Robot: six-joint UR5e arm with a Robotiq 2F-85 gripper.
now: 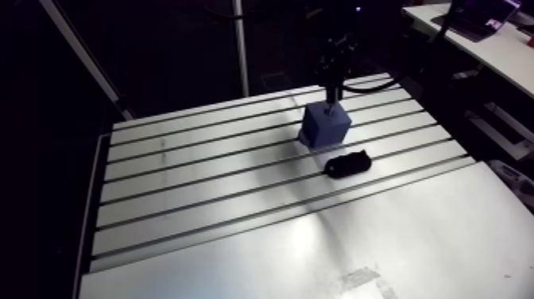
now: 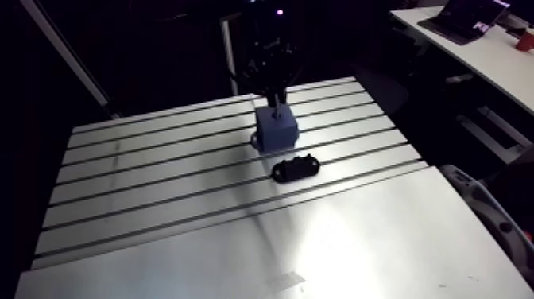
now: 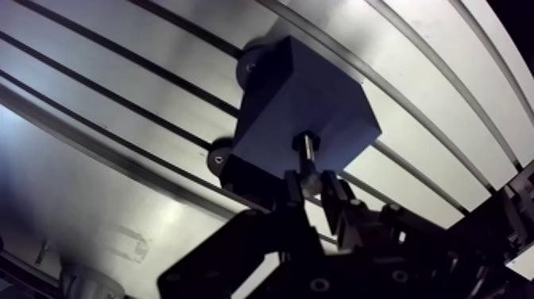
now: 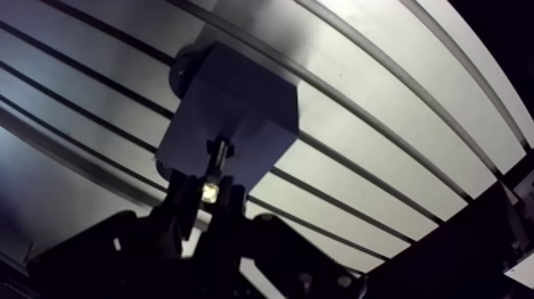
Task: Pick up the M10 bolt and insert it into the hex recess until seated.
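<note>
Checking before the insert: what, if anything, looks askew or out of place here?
Nothing plainly wrong. The gripper holds the bolt with its tip at the top of the block, which sits flat on the table. Only a small black part lies beside the block, apart from it.

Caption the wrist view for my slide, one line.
Gripper shut on the bolt, its far end meeting the top face of the blue block on the slotted table.
</note>
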